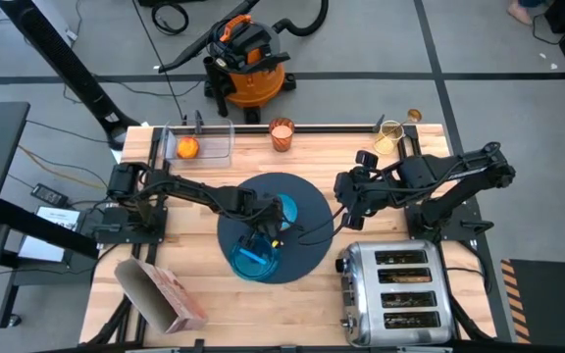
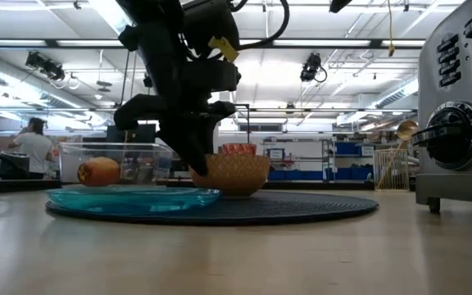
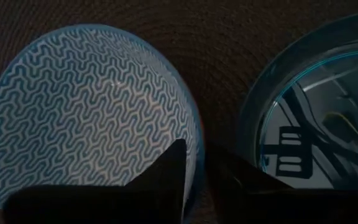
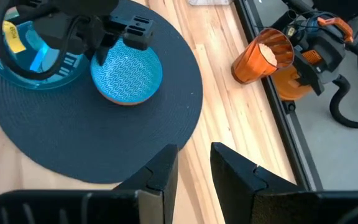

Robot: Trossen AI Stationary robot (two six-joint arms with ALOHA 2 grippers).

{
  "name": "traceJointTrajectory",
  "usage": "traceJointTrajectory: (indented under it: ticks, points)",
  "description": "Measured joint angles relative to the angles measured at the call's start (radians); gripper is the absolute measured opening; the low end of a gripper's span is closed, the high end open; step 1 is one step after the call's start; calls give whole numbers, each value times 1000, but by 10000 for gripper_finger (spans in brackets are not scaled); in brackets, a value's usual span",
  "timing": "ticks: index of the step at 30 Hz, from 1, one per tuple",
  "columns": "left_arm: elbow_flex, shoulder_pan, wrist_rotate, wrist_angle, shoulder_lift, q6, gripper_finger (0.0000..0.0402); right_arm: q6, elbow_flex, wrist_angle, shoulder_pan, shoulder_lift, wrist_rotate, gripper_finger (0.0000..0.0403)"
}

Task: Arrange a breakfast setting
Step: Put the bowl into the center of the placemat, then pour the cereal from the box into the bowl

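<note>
The small light-blue bowl [image 3: 92, 112] stands on the round dark mat [image 1: 307, 230], beside the teal plate [image 1: 253, 260] that lies on the mat's near part. My left gripper [image 3: 197, 152] is at the bowl's rim, on the side facing the plate, partly open around it. My right gripper [image 4: 194, 152] is open and empty above the table, just right of the mat. The translucent orange cup [image 1: 281, 134] stands at the far edge. The red-orange fruit [image 1: 187, 148] lies in a clear tray. The gold spoon [image 2: 406, 129] stands in a holder at the far right. I cannot make out a toast slice. My left gripper has the bowl's rim [image 3: 194, 118] between its two fingers, one finger [image 3: 166, 180] inside the bowl and one [image 3: 241, 180] outside. The fingers come from above, pointing down. The bowl stands upright with its base on the mat [image 2: 301, 205].
The chrome toaster [image 1: 395, 294] stands at the near right, close to my right arm. The pink cereal box [image 1: 160, 294] lies at the near left. The clear tray [image 1: 199, 145] is at the far left. Bare wood shows between the mat and the far edge.
</note>
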Motion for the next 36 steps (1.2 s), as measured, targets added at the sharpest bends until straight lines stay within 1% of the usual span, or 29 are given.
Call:
traceJointTrajectory:
  ticks: [4,8,12,15,17,21,24,28,32,34,36]
  points:
    - [0,-5,-1,-14,-15,-2,88,32,0,-1,-1,0,-12,103]
    - [1,-13,0,-68,-71,-35,102,51,0,-1,-12,0,-53,103]
    - [2,-18,0,-175,-169,-185,105,37,0,37,-36,13,-105,109]
    - [-3,-10,4,-293,-253,-327,105,-20,0,74,-57,53,-155,123]
    - [-39,7,3,-321,-311,-415,105,-61,0,103,-72,97,-175,136]
    - [-186,50,-8,-269,-398,-570,105,-149,0,132,-107,198,-192,165]
    - [-305,78,-45,-184,-408,-631,105,-186,0,135,-145,270,-182,180]
    - [-412,103,-108,-12,-388,-637,105,-291,-1,154,-206,355,-207,185]
    - [-479,122,-160,120,-353,-632,105,-412,-1,205,-257,427,-254,185]
    - [-504,126,-163,174,-334,-620,105,-444,-1,212,-277,465,-281,185]
    - [-522,126,-166,250,-301,-571,105,-446,-1,198,-293,504,-312,185]
